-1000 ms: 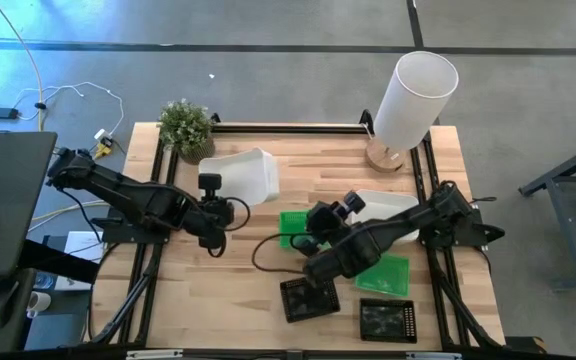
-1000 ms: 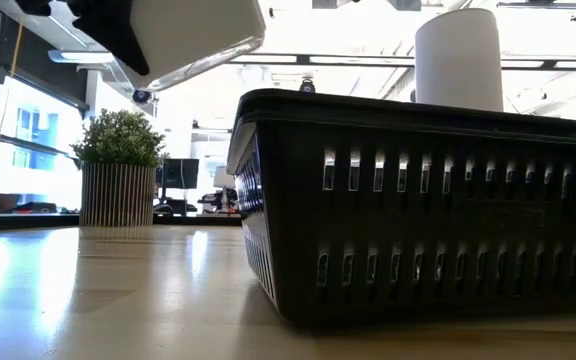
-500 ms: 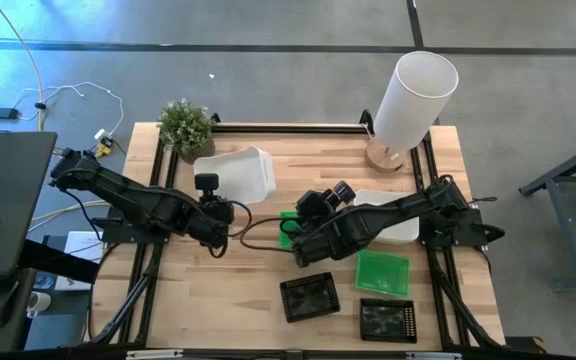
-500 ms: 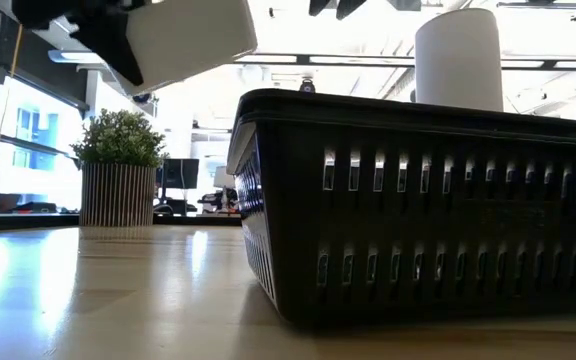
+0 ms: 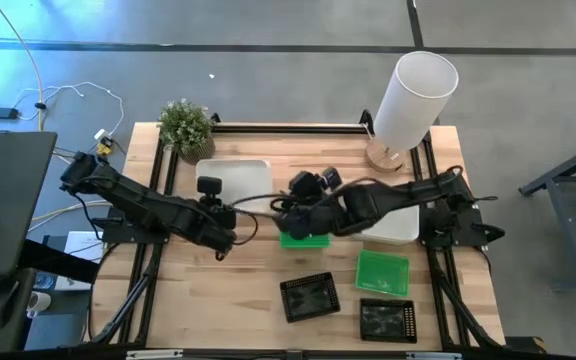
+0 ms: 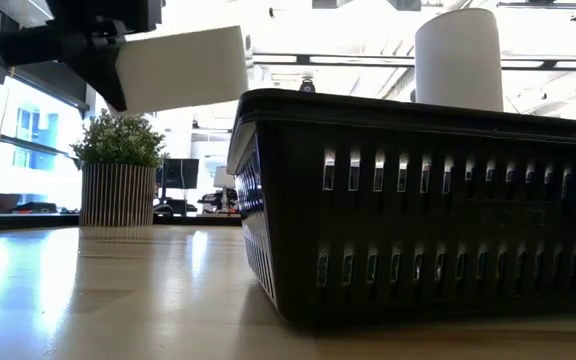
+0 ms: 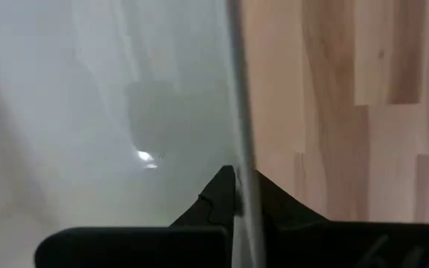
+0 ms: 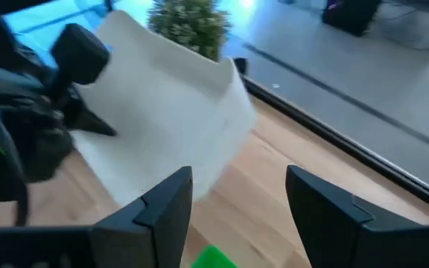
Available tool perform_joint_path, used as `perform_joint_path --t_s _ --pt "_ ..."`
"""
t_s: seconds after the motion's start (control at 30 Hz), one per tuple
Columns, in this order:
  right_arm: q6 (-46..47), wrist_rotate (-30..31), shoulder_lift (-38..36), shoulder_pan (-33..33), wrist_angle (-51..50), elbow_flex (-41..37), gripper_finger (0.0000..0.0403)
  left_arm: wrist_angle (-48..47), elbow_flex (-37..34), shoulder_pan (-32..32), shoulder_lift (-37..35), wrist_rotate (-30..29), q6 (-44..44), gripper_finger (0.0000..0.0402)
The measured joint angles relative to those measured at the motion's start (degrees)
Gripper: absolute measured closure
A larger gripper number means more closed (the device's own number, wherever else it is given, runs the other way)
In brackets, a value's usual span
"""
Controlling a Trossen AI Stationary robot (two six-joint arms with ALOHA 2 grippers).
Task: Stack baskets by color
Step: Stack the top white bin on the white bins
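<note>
The left gripper [image 5: 230, 207] clenches a white basket's [image 5: 236, 180] wall; the right gripper's [image 5: 286, 212] released fingers [image 8: 166, 201] partly hide a green basket [image 5: 303, 238].

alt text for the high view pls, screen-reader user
Left gripper holds a white basket by its edge; open right gripper reaches toward it over a green basket. Another white, another green and two black baskets lie to the right.

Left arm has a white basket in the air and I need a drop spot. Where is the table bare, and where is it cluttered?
Bare wood lies near the table's front-left corner, left of the black baskets. The white basket, held by the left gripper, hangs over bare board near the plant. Crowded: centre-right, where the open right gripper, green baskets and another white basket sit.
</note>
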Motion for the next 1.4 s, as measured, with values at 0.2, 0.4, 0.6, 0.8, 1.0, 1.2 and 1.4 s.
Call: perform_joint_path --t_s 0.2,0.4,0.6,0.8,1.0,1.2,1.4 --pt "-3.5 -7.5 0.0 -4.1 5.5 0.0 0.0198 -0.2 0.0 0.0 2.2 -2.2 -1.5 0.0402" --pt "-2.1 -8.5 0.3 -6.2 5.4 0.0 0.0198 -0.3 0.0 0.0 2.5 -2.7 -2.1 0.0402" --pt "-2.1 -10.4 0.3 -6.7 7.9 -0.1 0.0198 -0.2 0.0 0.0 2.4 -2.7 -1.5 0.0402" --pt "-2.6 -10.3 0.5 -6.9 10.7 -0.1 0.0198 -0.1 0.0 0.0 2.4 -2.7 -0.1 0.0402" --pt "-3.1 -10.1 2.4 -7.2 11.5 -0.1 0.0198 0.1 0.0 0.0 2.4 -3.2 0.3 0.0402" --pt "-3.0 -10.3 3.5 -8.3 11.9 -0.1 0.0198 0.0 1.7 0.0 2.4 -3.7 1.1 0.0402" --pt "-2.1 -12.8 4.3 -9.9 10.7 -0.1 0.0199 -0.3 4.3 0.0 2.4 -3.9 2.4 0.0402"
